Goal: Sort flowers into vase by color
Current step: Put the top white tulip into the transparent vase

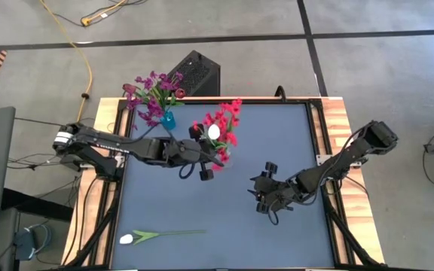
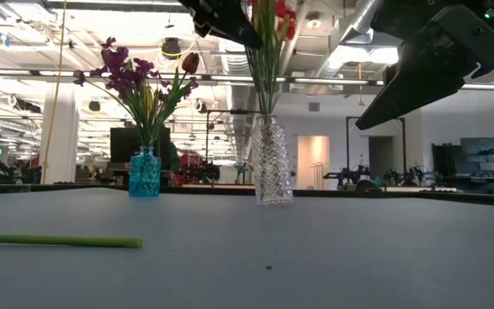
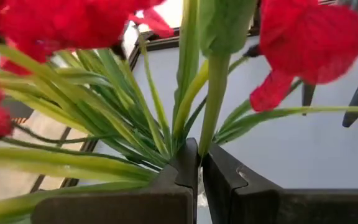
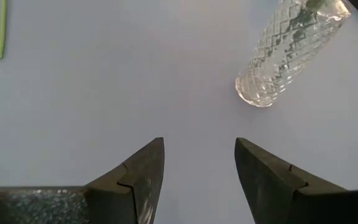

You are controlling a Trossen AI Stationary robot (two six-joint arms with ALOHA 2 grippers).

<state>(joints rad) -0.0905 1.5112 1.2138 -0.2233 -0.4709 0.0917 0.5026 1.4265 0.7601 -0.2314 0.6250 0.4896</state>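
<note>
Left gripper (image 1: 204, 154) over the far middle of the desk (image 1: 277, 143), right at the clear cut-glass vase (image 2: 273, 161) with its red flowers (image 1: 224, 124). Fingers (image 3: 185, 168) nearly shut, pressed close around a green stem (image 3: 215, 102) that rises between them, with long leaves fanning out to either side and red blooms just above. White bloom (image 1: 214, 132) visible among the red ones at the top of that bunch, seen from above; whether it belongs to the gripped stem cannot be told. From table height, left arm crossing in front of the stems above the vase mouth.

Right gripper (image 1: 266, 188) hovering over the right middle of the desk, well apart from both vases. Fingers (image 4: 143, 171) partly open, nothing between them, only bare desk surface below; clear vase off to its far left.

Blue glass vase (image 2: 144, 172) at the far left of the desk, holding the purple-magenta flowers (image 1: 148, 94), with one dark red bud (image 2: 190, 63) among them. Stands upright, apart from the clear vase.

One white flower (image 1: 127, 239) lying flat near the left front edge of the desk, its green stem (image 1: 173, 233) stretching to the right, well apart from both grippers and both vases.
</note>
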